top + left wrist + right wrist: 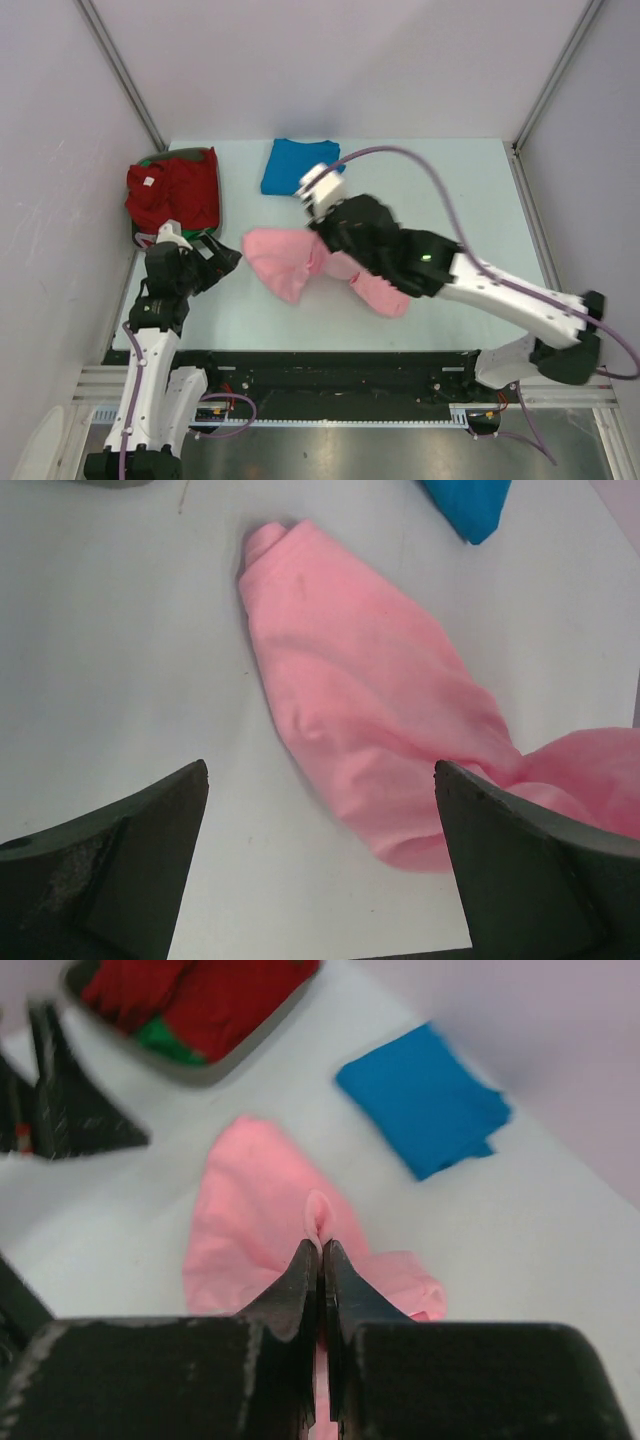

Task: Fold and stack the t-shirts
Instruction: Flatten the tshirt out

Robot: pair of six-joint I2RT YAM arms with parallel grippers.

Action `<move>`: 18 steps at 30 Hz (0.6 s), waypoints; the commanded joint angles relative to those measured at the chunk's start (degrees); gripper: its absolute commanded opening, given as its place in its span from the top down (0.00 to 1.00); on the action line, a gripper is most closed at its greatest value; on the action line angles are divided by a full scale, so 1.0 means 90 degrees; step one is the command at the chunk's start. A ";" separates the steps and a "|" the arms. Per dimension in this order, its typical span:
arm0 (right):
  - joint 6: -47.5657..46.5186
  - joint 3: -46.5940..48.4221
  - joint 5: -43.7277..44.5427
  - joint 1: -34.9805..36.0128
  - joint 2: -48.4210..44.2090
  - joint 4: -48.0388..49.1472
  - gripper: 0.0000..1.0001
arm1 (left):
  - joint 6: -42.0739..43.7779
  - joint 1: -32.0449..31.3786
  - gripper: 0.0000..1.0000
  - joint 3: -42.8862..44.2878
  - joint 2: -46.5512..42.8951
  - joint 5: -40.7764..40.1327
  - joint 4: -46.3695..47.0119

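Observation:
A pink t-shirt (285,262) lies crumpled in the middle of the table, also seen as pink t-shirt (370,720) and pink t-shirt (250,1210). My right gripper (321,1247) is shut on a pinched fold of it near the shirt's middle; in the top view the right gripper (325,240) sits over the cloth. My left gripper (320,780) is open, just left of the shirt's near end, with nothing between its fingers; from above the left gripper (222,258) is beside the shirt. A folded blue t-shirt (290,166) rests at the back.
A tray (216,222) at the left holds bunched red shirts (175,190) with some green cloth showing. The blue t-shirt (425,1100) lies beyond the pink one in the right wrist view. The right arm's cable (440,185) arcs over the table.

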 commanded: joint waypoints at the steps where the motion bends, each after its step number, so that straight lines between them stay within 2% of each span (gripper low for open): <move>1: 0.0438 -0.0188 0.1204 -0.0607 -0.1134 -0.0744 1.00 | 0.0142 -0.0084 0.01 -0.0130 0.0037 0.0607 0.0476; 4: 0.0780 -0.0539 0.1662 -0.1075 -0.1693 -0.1028 1.00 | 0.0044 -0.0299 0.01 -0.0159 0.0183 0.0716 0.0749; 6: 0.1246 -0.0734 0.1984 -0.1437 -0.2133 -0.1224 1.00 | -0.0014 -0.0747 0.01 -0.0159 0.0252 0.0570 0.0837; 10: 0.1668 -0.1028 0.1870 -0.2305 -0.2563 -0.1663 1.00 | -0.0287 -0.1460 0.01 -0.0227 0.0603 0.0228 0.1256; 13: 0.1844 -0.1203 0.1615 -0.2493 -0.2700 -0.1733 1.00 | -0.0590 -0.2472 0.01 -0.0354 0.0905 -0.0182 0.1792; 18: 0.1855 -0.1302 0.1498 -0.2630 -0.2681 -0.1645 1.00 | -0.1010 -0.3433 0.04 -0.0228 0.2231 -0.0807 0.2341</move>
